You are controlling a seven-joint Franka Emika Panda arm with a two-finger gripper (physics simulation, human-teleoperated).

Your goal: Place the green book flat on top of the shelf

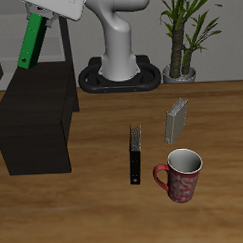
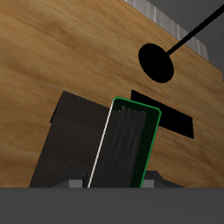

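The green book (image 2: 129, 144) is in the middle of the wrist view, pinched between the jaws (image 2: 114, 182) and hanging on a slant below them, with the matte black shelf (image 1: 35, 117) underneath and slightly off to one side. Since the book is tilted rather than flat, letting go from this height would likely land it on an edge, and it could topple or slide off the shelf onto the bench (image 1: 218, 224); lowering askew could also jam a corner against the top and twist the book in the grip
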